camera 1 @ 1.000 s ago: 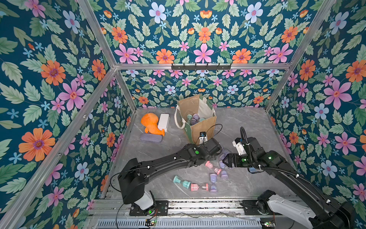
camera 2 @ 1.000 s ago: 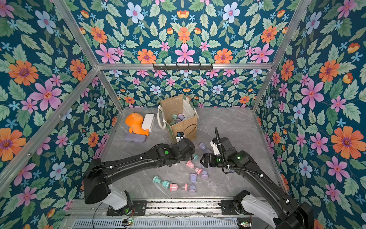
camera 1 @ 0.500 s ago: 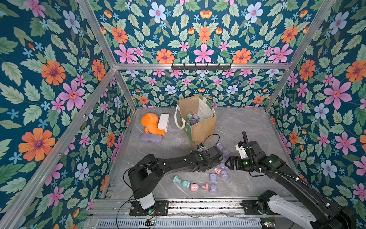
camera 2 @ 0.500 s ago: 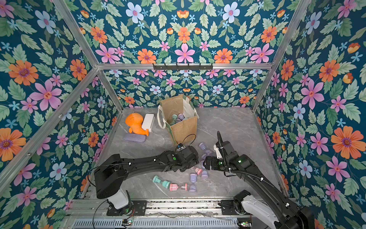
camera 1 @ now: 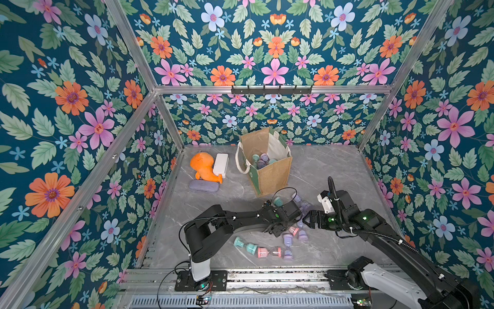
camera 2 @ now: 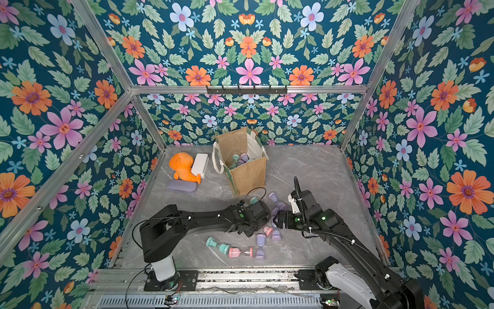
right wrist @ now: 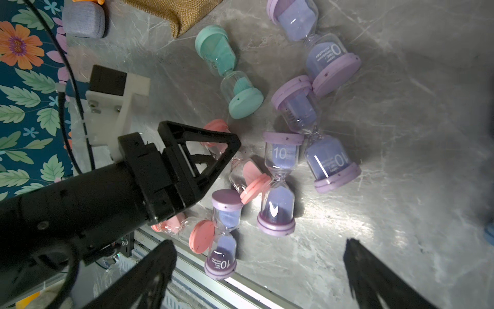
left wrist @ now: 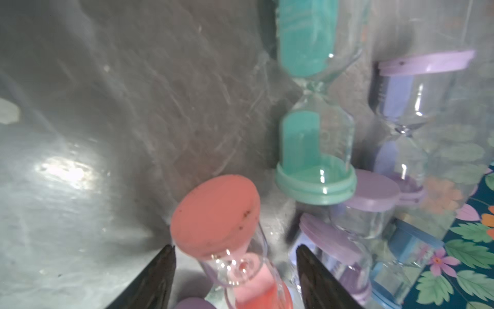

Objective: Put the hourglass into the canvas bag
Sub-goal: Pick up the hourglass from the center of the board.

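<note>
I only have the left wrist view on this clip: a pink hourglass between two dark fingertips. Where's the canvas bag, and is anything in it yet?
Observer: The canvas bag stands open toward the back of the table, beyond the loose hourglasses, with teal and purple hourglasses already inside.
Reviewer: Is the other arm doing anything?
Observer: The right gripper hangs open and empty above the loose ones, close by the left gripper.
Reviewer: Is the pink one off the table?
Observer: No. The right wrist view shows the pink hourglass lying on the table, the left jaws astride it, not closed.
</note>
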Available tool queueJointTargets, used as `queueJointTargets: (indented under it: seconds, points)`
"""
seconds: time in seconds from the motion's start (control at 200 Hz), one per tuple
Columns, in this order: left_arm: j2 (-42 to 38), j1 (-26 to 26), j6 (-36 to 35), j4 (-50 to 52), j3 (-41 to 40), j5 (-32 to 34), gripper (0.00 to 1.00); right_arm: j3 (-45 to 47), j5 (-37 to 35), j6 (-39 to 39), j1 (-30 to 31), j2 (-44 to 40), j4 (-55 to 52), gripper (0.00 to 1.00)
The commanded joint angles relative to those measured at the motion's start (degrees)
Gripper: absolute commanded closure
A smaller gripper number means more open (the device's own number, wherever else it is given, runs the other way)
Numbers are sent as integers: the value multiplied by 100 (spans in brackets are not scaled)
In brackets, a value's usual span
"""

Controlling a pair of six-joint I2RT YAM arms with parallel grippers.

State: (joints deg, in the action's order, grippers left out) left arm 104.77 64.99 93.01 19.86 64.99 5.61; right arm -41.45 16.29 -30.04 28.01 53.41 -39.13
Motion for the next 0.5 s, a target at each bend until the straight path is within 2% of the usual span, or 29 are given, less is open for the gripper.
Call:
queueJointTargets:
  seconds: [0.0, 0.495]
  points:
    - [81, -21, 148, 242, 55, 217, 29, 7, 31, -28, 3, 12, 80, 1]
    - [369, -76, 111, 284, 225, 206, 47, 32, 24, -11, -24, 73, 154, 1]
